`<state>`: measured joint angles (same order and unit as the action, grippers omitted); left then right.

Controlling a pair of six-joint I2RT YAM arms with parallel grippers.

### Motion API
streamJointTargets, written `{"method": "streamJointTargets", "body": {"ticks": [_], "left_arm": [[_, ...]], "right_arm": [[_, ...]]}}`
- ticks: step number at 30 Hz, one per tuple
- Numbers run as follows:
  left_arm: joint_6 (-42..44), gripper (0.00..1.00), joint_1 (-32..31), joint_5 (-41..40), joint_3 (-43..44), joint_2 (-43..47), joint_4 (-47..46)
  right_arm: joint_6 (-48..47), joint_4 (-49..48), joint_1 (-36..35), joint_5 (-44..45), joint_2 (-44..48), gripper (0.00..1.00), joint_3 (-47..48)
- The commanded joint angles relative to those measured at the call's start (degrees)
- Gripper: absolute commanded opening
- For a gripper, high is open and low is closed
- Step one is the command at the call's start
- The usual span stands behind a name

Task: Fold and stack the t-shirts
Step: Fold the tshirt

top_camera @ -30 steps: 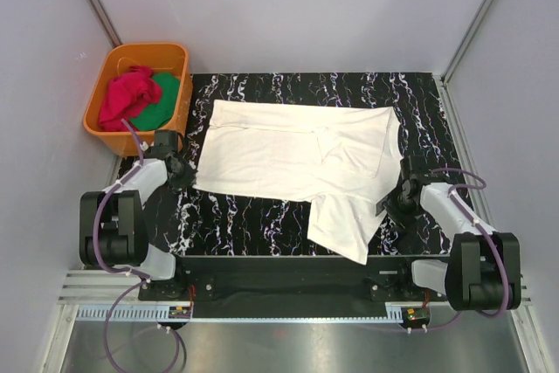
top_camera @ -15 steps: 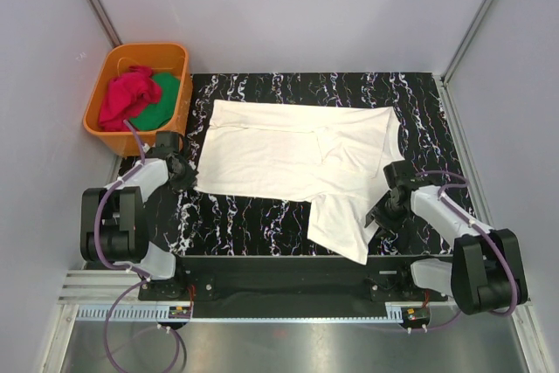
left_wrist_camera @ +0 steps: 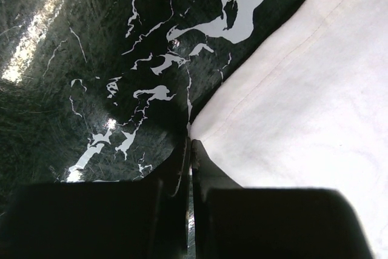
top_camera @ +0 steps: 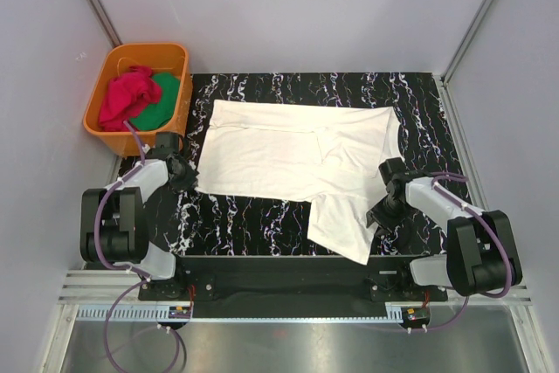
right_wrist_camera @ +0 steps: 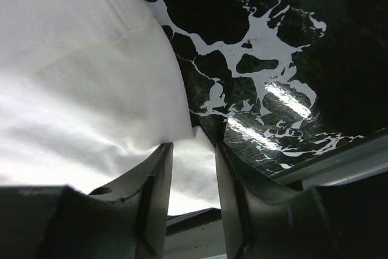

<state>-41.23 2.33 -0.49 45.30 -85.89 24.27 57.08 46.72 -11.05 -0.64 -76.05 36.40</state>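
black marbled counter (top_camera: 262, 216): our cream-white t-shirt (top_camera: 288, 150) lies spread mid-counter, one flap at the near edge. left pincer (left_wrist_camera: 190, 144) closed at its near-left corner, right pincer (right_wrist_camera: 193, 147) parted astride the flap; orange tub (top_camera: 180, 93) past the far-left corner.

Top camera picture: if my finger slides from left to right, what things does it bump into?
orange tub → left hand → cream-white t-shirt → right hand

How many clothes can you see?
3: a cream-white t-shirt spread on the table, a red cloth and a green cloth bunched in the orange tub; more may hide underneath.
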Motion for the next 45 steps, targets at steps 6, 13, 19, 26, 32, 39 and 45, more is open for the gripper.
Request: {"method": "streamJointTargets", "body": {"ticks": [6, 13, 19, 26, 32, 39, 45], "left_arm": [[-0.43, 0.0, -0.13, 2.34, -0.04, 2.22, -2.83], [0.01, 0.0, -0.04, 2.6, 0.14, 2.83, -2.3], [0.72, 0.0, -0.04, 2.51, -1.79, 6.51, -1.42], [-2.36, 0.0, -0.04, 3.04, -7.5, 14.34, 0.33], [-3.59, 0.0, -0.04, 4.18, -11.02, 19.61, 2.18], [0.01, 0.0, -0.13, 2.51, -5.77, 20.07, 3.77], [2.56, 0.0, -0.57, 2.86, 1.54, 13.57, 4.03]], "right_arm": [[8.31, 1.18, -0.73, 5.3, 0.55, 0.31, 1.74], [7.53, 0.22, -0.82, 4.95, 3.79, 0.0, 0.25], [5.95, 3.71, -0.82, 4.25, 13.88, 0.0, -1.77], [2.17, 10.05, -0.9, 6.53, 25.95, 0.0, -0.72], [-0.47, 11.55, -0.82, 4.07, 24.73, 0.0, 0.86], [-6.97, 7.17, 1.11, 6.55, 20.51, 0.0, 8.58], [-16.03, -3.46, 6.74, -2.24, 10.06, 0.0, 14.65]]}}
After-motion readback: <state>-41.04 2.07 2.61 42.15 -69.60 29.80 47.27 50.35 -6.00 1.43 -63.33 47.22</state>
